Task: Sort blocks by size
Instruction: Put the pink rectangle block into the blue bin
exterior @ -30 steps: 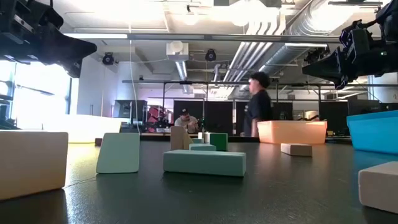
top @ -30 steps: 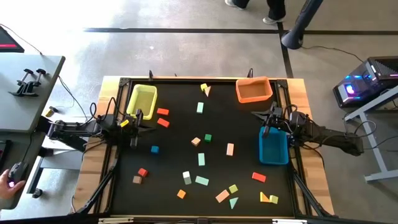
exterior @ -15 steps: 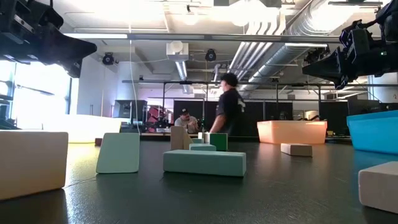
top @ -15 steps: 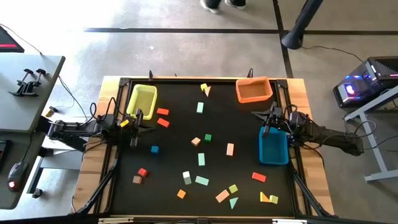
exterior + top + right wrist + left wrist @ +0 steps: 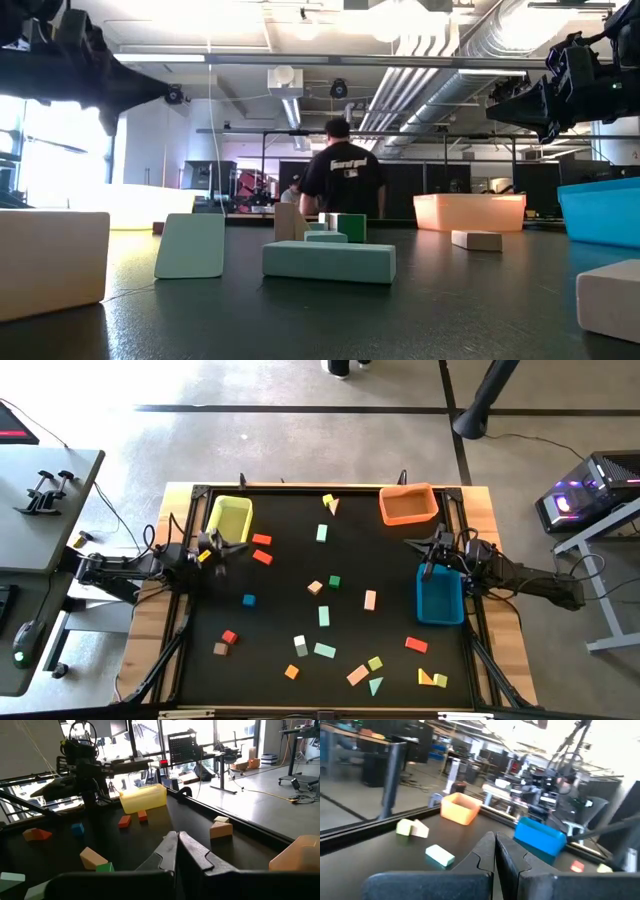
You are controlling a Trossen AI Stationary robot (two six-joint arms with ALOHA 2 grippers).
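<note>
Table (image 5: 280, 620): black, blocks (image 5: 323, 616) scattered all over
Left tool (image 5: 222, 547): by yellow bin (image 5: 229, 518), fingers together
Right tool (image 5: 432, 554): over blue bin (image 5: 439, 596), fingers together

No text, label or number can be read on the bench, the blocks, the bins or the arms. The only lettering in sight is a pale print across the back of a person's dark shirt (image 5: 345, 172) in the low view, and it is too small and blurred to make out.
</note>
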